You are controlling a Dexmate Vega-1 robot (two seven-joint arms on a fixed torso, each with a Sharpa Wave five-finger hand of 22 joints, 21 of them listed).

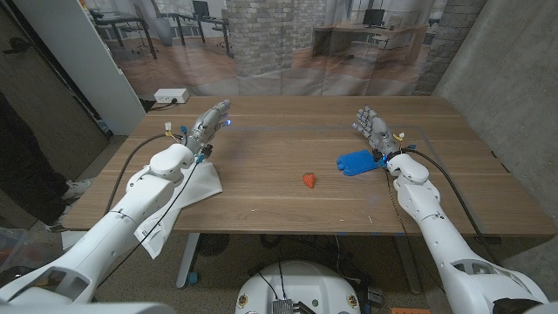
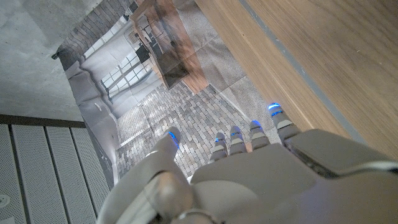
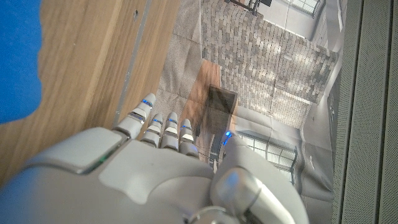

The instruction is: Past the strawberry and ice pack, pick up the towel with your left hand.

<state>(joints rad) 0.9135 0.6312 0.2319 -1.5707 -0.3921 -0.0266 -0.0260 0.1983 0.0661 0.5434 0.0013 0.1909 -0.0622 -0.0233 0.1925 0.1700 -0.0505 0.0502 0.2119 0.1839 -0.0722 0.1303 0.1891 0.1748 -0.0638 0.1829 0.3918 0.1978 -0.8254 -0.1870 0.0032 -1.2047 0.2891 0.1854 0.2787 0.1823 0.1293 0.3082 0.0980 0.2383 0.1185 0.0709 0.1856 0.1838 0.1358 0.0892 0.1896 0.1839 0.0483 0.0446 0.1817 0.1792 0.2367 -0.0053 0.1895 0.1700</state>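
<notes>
A wooden table [image 1: 288, 205] carries a white towel [image 1: 202, 181] at its left, a red strawberry [image 1: 309, 180] near the middle and a blue ice pack [image 1: 356, 162] just right of it.

The wooden table [image 1: 288, 139] carries the scene. At its far left corner, a white box [image 1: 171, 96] with a cable sits on the table top. Behind the table's far edge hangs a printed backdrop [image 1: 288, 44] showing a brick-pillared office with desks. A white panel [image 1: 83, 61] leans beyond the table's left side, and a grey concrete wall [image 1: 514, 87] stands beyond its right side
</notes>
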